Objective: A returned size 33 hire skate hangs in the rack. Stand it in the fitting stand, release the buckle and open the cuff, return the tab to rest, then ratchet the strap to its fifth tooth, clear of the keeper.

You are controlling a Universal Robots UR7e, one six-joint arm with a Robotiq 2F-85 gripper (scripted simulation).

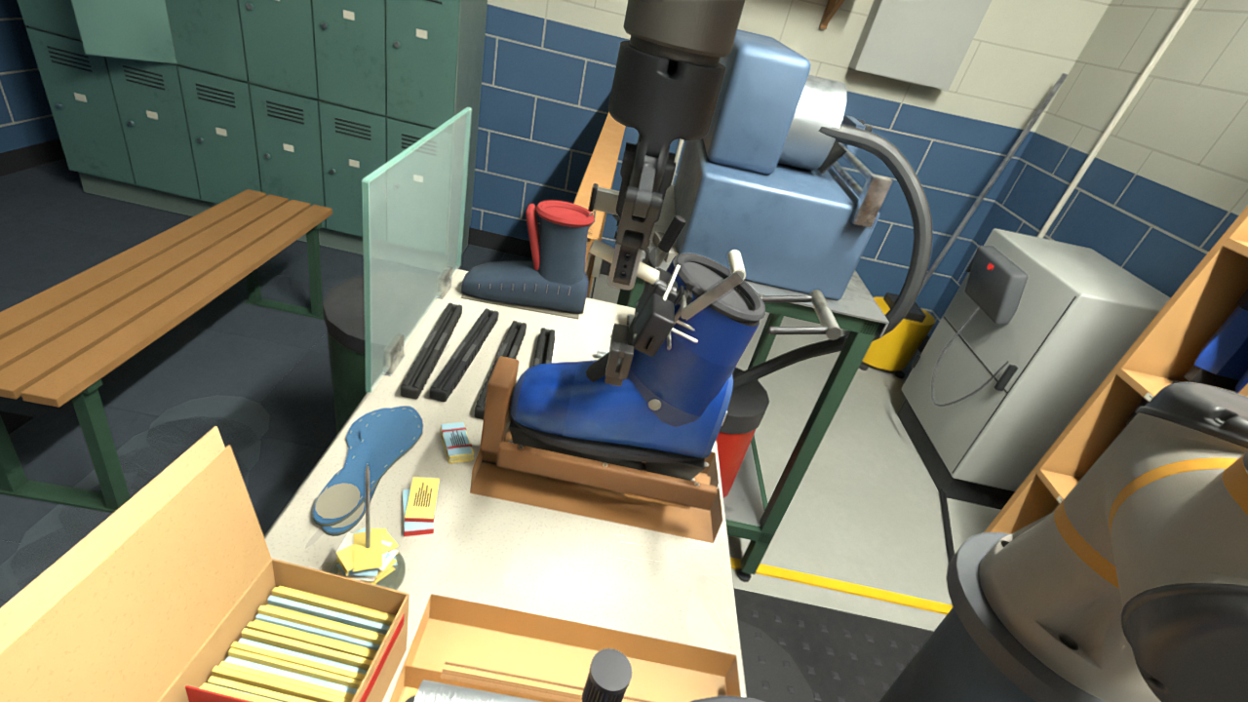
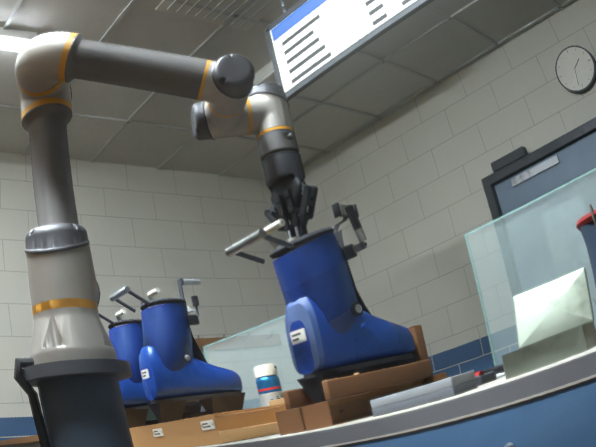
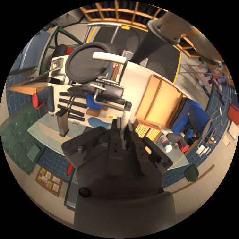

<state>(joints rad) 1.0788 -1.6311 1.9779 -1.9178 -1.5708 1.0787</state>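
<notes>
On the white bench the blue skate [image 1: 624, 384] [image 2: 330, 306] stands in the wooden fitting stand [image 1: 593, 476] [image 2: 360, 386], toe toward the black blade guards. My gripper [image 1: 630, 272] [image 2: 296, 228] [image 3: 123, 128] hangs at the front of the cuff top, above the dark buckle assembly [image 1: 650, 327] [image 3: 106, 92]. I have its fingers clamped on a thin pale tab [image 3: 125, 124] that rises from the buckle. A grey hanger handle [image 2: 250, 241] [image 3: 108, 57] sticks out over the dark cuff opening [image 3: 88, 61]. The strap's teeth are hidden.
A blue machine [image 1: 768, 183] stands right behind the skate. A glass screen [image 1: 414, 231] rises at the bench's far left, with a red-topped grey boot [image 1: 541, 262] beside it. Blade guards [image 1: 471, 349], a blue insole [image 1: 371, 463] and card boxes [image 1: 297, 637] lie on the bench.
</notes>
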